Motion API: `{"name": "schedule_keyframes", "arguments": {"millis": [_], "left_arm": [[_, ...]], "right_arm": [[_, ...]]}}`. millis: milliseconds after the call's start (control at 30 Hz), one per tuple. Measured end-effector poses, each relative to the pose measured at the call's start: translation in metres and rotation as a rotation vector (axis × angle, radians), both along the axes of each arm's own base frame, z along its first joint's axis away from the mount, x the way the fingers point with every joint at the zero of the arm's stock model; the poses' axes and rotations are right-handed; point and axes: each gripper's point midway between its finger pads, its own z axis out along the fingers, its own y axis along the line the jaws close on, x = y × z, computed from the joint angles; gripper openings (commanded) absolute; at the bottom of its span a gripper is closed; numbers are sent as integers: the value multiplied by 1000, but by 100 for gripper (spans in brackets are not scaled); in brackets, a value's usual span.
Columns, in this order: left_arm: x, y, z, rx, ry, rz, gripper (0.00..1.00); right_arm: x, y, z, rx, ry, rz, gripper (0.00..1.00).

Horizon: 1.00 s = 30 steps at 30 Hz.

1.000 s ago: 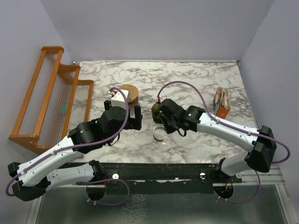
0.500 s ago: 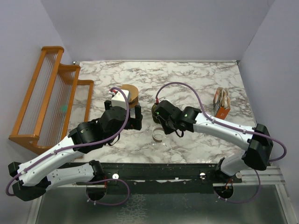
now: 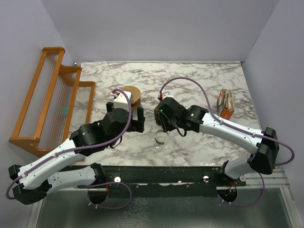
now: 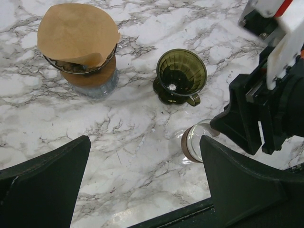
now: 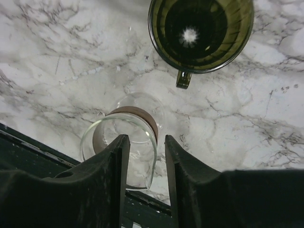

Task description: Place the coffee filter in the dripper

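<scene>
Marble, white veined with grey, is the surface [image 4: 133, 118] under both my arms. My left end effector [image 4: 145, 161] hangs above it with its two dark fingers spread wide, gripping nothing. Its wrist camera looks down on a fan-shaped tan paper [image 4: 76, 33] resting over a brown disc [image 4: 90, 78] on a grey stand. To the right of that, and apart from it, is the dripper [image 4: 182, 71]. It is dark olive green and translucent, upright on its round base with its mouth up, and a pale spot shows at the bottom of its cone. Its small handle [image 4: 193, 100] points toward the near edge, at a glass cup [image 4: 194, 141] with a brown band. The cup sits just in front of the dripper, and it is upright. My right end effector [image 5: 146, 140] is over that cup. Its fingers stand a narrow gap apart, and part of the cup's clear rim runs through that gap; I cannot tell whether either finger touches the glass. The dripper sits just beyond the fingertips. In the overhead view a wooden rack [image 3: 52, 95] stands at the surface's left edge. An orange holder [image 3: 225, 107] with pale sheets stands toward the right edge, well apart from the dripper.
</scene>
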Motion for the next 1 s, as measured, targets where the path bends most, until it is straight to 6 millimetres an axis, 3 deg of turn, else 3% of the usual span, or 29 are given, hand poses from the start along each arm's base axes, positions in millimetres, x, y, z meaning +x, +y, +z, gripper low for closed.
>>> {"name": "schedule_keyframes", "arguments": {"millis": [233,367,533,700,833,1000], "left_arm": [[1,-2,-4,19,6,-2,99],[2,-2,-5,30,8,-4,99],[3,-4,0,27,3,-6,99],[3,-4,0,26,3,-6,99],[1,-2,4,10,-2,-4,99],[-1,2,9,-22,-10,1,99]], "right_arm": [[29,-3,68,87,-176,-85,44],[49,-19,81,90,-217,-149,44],[82,-54,70,73,-201,-254,46],[102,-76,34,91,-109,-315,46],[103,-76,3,133,-18,-331,47],[107,-59,-12,212,38,-335,47]]}}
